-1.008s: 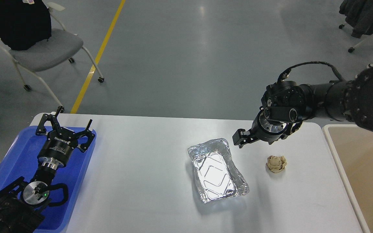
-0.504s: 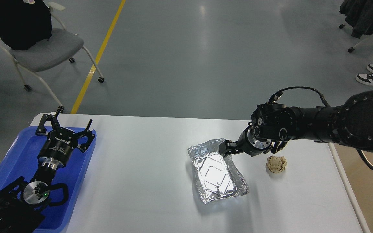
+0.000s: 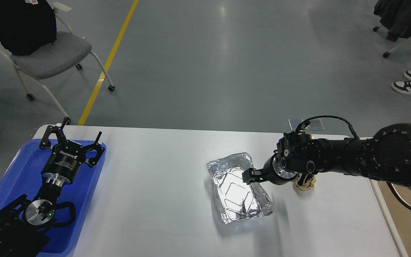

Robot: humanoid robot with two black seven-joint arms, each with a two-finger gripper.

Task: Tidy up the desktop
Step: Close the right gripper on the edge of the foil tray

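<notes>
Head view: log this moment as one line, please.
right gripper: over foil tray right rim, state unclear | left gripper: open above blue tray | crumpled paper: on desktop

foil tray [image 3: 240, 192] mid-desktop [image 3: 155, 200] — paper wad [image 3: 307, 184] right

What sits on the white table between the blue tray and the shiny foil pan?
Nothing: the head view shows only bare desktop between the blue tray and the foil pan.

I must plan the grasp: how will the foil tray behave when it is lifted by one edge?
The foil tray looks thin, with crinkled walls, so it probably bends or dents. It appears empty, so likely very light; on the smooth desktop it may slide.
</notes>
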